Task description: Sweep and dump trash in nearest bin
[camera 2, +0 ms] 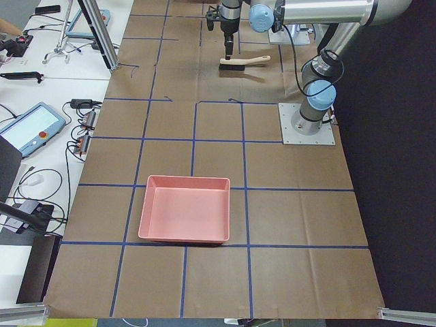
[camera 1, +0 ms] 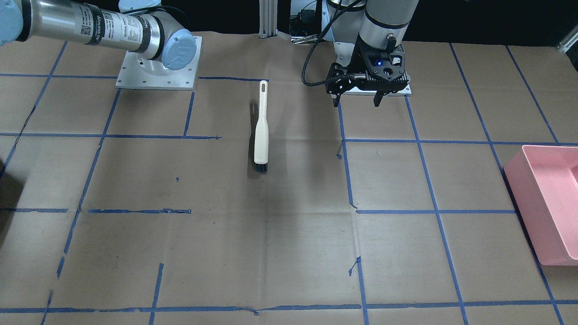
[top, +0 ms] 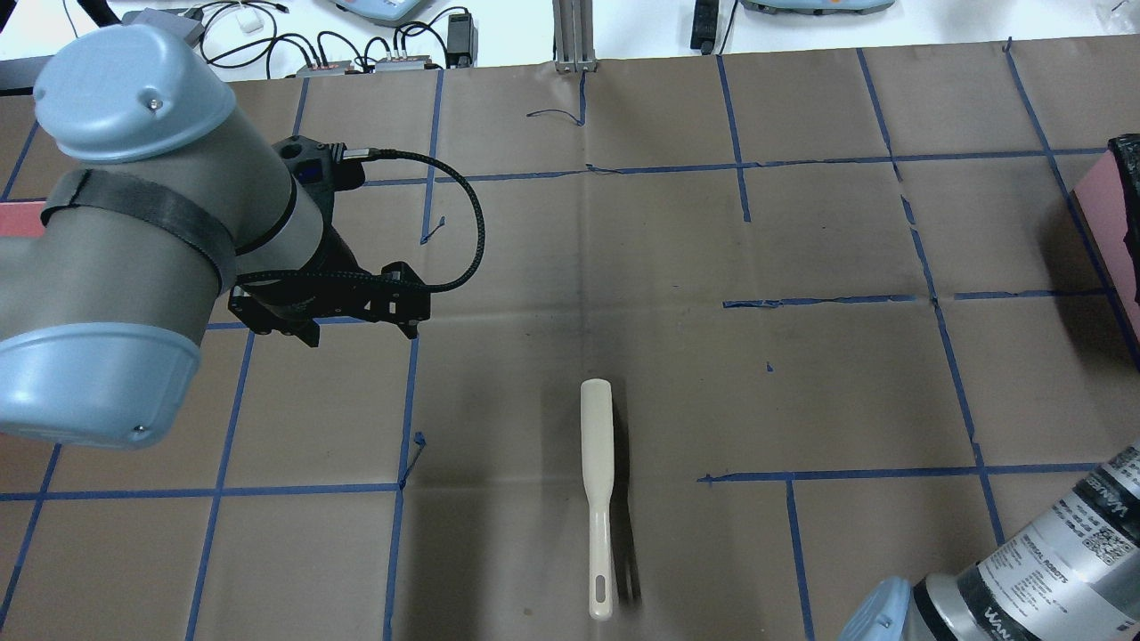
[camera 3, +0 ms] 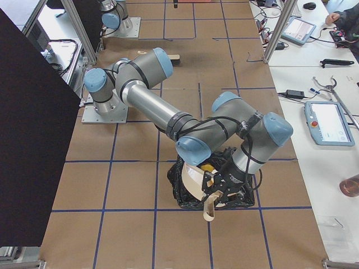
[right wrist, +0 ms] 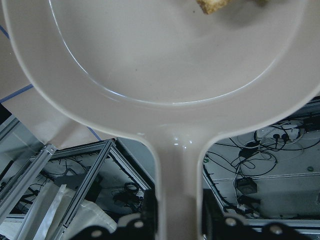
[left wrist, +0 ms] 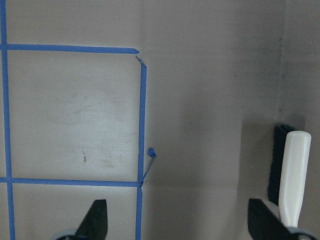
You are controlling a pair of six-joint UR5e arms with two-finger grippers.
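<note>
My right gripper (right wrist: pixel 178 220) is shut on the handle of the cream dustpan (right wrist: pixel 160 60). A crusted bread-like scrap of trash (right wrist: pixel 216 5) lies at the pan's far edge. In the exterior right view the dustpan (camera 3: pixel 197 180) is tilted over a black-lined bin (camera 3: pixel 185 196), and a yellow lump of trash (camera 3: pixel 207 167) shows beside the pan. The cream brush (camera 1: pixel 261 131) lies flat on the table. My left gripper (camera 1: pixel 356 100) hovers open and empty beside the brush (left wrist: pixel 292 175), its handle pointing toward the robot.
A pink bin (camera 1: pixel 546 203) stands at the table's end on my left side, also seen as the pink bin (camera 2: pixel 184 208). The black-lined bin's edge (top: pixel 1118 205) shows at the right. Blue tape lines grid the brown paper. Operators' desks with cables and tablets flank the table.
</note>
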